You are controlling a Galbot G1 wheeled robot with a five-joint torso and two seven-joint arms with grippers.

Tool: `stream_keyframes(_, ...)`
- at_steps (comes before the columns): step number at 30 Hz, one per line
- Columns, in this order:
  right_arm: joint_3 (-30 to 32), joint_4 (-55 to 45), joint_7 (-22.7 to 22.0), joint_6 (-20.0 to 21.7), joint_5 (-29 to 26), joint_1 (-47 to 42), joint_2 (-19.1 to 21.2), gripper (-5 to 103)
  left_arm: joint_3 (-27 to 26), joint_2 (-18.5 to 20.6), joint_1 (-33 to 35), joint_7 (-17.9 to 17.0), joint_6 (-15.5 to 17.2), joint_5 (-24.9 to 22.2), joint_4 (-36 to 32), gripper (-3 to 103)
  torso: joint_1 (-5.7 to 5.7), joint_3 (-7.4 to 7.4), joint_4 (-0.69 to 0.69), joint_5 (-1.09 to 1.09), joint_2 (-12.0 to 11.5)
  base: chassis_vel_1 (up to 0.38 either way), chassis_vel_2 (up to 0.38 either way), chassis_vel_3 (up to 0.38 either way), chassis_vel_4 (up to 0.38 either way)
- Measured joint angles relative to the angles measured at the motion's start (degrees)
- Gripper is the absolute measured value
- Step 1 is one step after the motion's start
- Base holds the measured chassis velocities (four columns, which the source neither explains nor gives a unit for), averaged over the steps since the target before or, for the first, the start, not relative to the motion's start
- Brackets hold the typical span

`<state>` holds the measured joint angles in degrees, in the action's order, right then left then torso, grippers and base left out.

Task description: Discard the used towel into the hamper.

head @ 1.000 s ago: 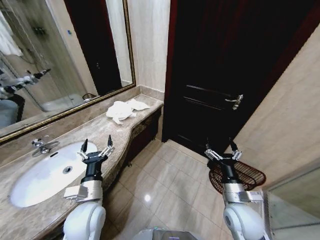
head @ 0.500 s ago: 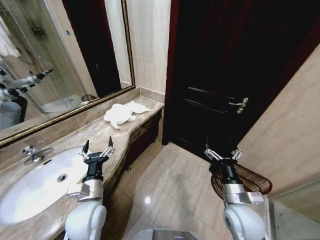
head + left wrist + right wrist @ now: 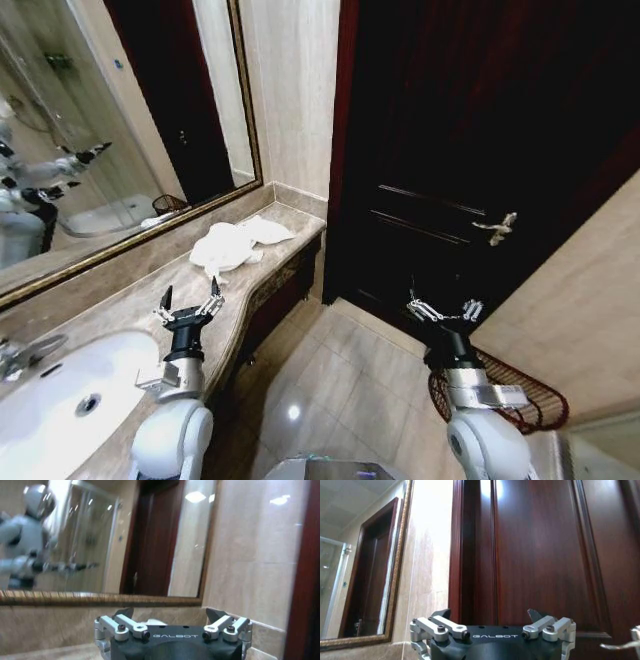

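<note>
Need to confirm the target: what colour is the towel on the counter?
White, crumpled towel on the beige marble counter; clearest in the head view.

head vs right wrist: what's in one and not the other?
Head alone: the towel on the counter, the sink, the hamper on the floor by the right arm, and the left hand open over the counter.
Right wrist alone: a close look at the right hand from behind, fingers spread and holding nothing.
Both: the right hand, the dark door, its handle and the mirror's frame.
</note>
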<state>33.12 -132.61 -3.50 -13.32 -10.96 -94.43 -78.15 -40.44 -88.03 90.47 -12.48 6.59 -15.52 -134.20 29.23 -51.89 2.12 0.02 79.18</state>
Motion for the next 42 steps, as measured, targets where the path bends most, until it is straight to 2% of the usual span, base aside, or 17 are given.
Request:
stream_keyframes(2, -0.21, 0.12, -0.40, -0.56, 0.14, 0.07, -0.09, 100, -0.79, 0.64, -1.67, -0.65, 1.11, -1.70, 1.36, 96, 0.02, 0.00, -0.01, -0.03, -0.01, -0.183, 0.208, 0.192, -0.180)
stream_keyframes(3, -0.26, 0.20, -0.65, -0.86, 0.35, 0.09, -0.11, 100, -1.68, 1.28, -3.24, -1.12, 1.95, -2.64, 3.04, 98, 0.04, -0.01, -0.01, -0.09, -0.01, -0.179, 0.154, 0.179, -0.159)
stream_keyframes(4, -0.19, 0.33, -0.66, -0.97, 0.62, 0.05, -0.05, 100, -2.69, 2.21, -5.19, -1.54, 2.79, -3.42, 5.24, 98, 0.07, -0.02, -0.01, -0.01, -0.02, -0.141, 0.102, 0.134, -0.128)
stream_keyframes(13, 0.44, 0.89, -0.55, -1.31, 0.53, -0.05, 0.91, 100, -3.87, 6.35, -12.53, -2.86, 5.01, -6.53, 15.02, 99, -0.03, 0.01, -0.01, -0.04, 0.01, -0.058, 0.046, 0.026, -0.026)
stream_keyframes(22, -0.04, 1.38, -0.45, -1.32, 0.76, 0.15, 1.02, 100, -3.45, 6.33, -19.95, -7.77, 9.40, -8.34, 21.44, 99, -0.01, 0.00, 0.00, -0.03, 0.01, 0.020, -0.009, -0.018, 0.008)
stream_keyframes(25, -0.12, 1.40, -0.43, -1.26, 1.02, 0.21, 1.00, 100, -3.12, 6.83, -23.14, -9.51, 10.83, -10.66, 23.99, 100, 0.01, -0.01, -0.01, -0.04, 0.00, 0.000, 0.000, 0.000, 0.000)
stream_keyframes(27, -0.09, 1.40, -0.43, -1.23, 1.15, 0.13, 0.81, 100, -2.37, 7.97, -26.44, -11.45, 12.55, -14.46, 26.23, 102, 0.02, -0.01, -0.01, -0.03, 0.00, 0.000, 0.000, 0.000, 0.000)
stream_keyframes(32, 0.15, 1.14, -0.39, -1.23, 1.30, -0.64, 0.86, 100, -1.23, 9.65, -31.02, -13.58, 14.61, -18.23, 29.79, 100, 0.01, -0.01, -0.01, -0.03, 0.00, 0.000, 0.000, 0.000, 0.000)
stream_keyframes(34, 0.30, 0.97, -0.35, -1.23, 1.30, -0.87, 0.97, 100, -0.27, 10.90, -34.20, -17.01, 17.23, -21.29, 32.33, 100, 0.01, 0.00, -0.02, -0.03, 0.00, 0.000, 0.000, 0.000, 0.000)
stream_keyframes(35, 0.30, 0.97, -0.35, -1.23, 1.30, -0.87, 0.97, 100, -0.27, 10.90, -34.20, -17.01, 17.23, -21.29, 32.33, 100, 0.01, 0.00, -0.02, -0.03, 0.00, 0.000, 0.000, 0.000, 0.000)
stream_keyframes(38, 0.44, 1.04, -0.18, -1.28, 1.31, -0.89, 0.95, 100, 1.12, 12.90, -37.83, -21.75, 19.67, -26.05, 36.53, 100, 0.02, -0.01, -0.02, -0.03, 0.00, 0.000, 0.000, 0.000, 0.000)
stream_keyframes(42, 0.37, 1.32, -0.04, -1.30, 1.47, -0.53, 0.79, 100, 1.65, 14.07, -39.63, -21.92, 20.19, -27.80, 39.62, 100, 0.01, -0.01, -0.01, -0.03, 0.00, 0.000, 0.000, 0.000, 0.000)
